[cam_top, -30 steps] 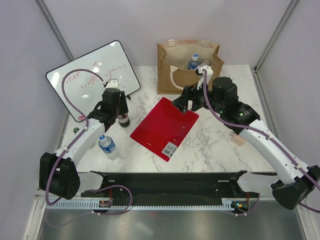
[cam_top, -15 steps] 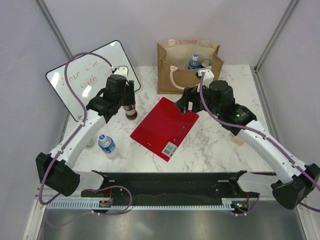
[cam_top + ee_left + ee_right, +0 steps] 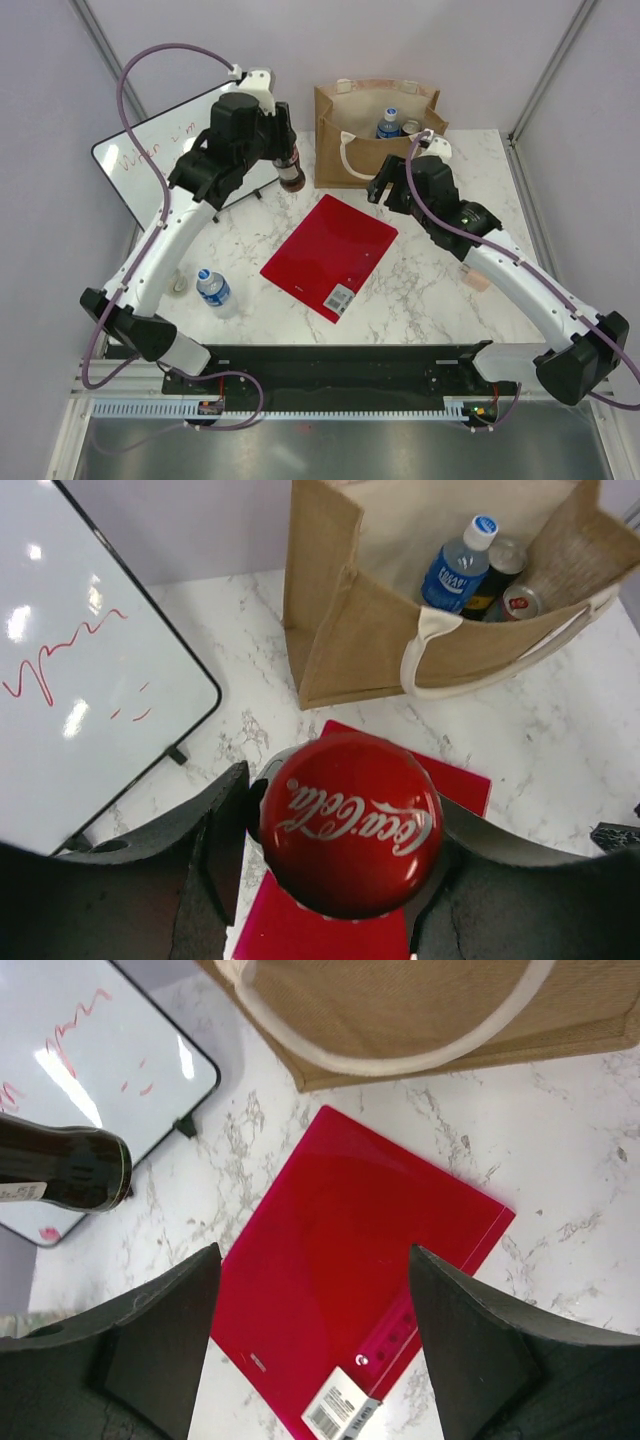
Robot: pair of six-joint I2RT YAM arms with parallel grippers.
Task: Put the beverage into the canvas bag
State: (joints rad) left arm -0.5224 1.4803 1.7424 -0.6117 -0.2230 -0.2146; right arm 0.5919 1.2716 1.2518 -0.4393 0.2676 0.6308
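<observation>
At the table's 10 o'clock corner a whiteboard (image 3: 150, 160) leans, partly covered by the left arm; its red scrawl cannot be read. Near 8 o'clock a water bottle (image 3: 213, 290) stands upright, its label too small to read, and just beside it at its 9 o'clock lies a small roll (image 3: 178, 285) that is hard to make out. The left gripper (image 3: 283, 155) is clenched around the neck of the cola bottle (image 3: 350, 825), which hangs off the marble between the whiteboard and the canvas bag (image 3: 330, 150), at the bag's 9 o'clock and apart from it; the red cap reads "Coca-Cola", and that cap hides the bottle's body from the left wrist camera. A red folder (image 3: 330, 245) lies flat in the middle with a barcode sticker (image 3: 343, 298) at its 6 o'clock corner, bare marble on all its sides. The bag stands at 12 o'clock against the far edge, mouth open upward, already holding a blue-labelled bottle (image 3: 458, 570) and two cans (image 3: 520, 602) whose print is illegible. The right gripper (image 3: 315, 1340) hovers over the folder's 1 o'clock corner, just in front of the bag, jaws spread with nothing between them.
</observation>
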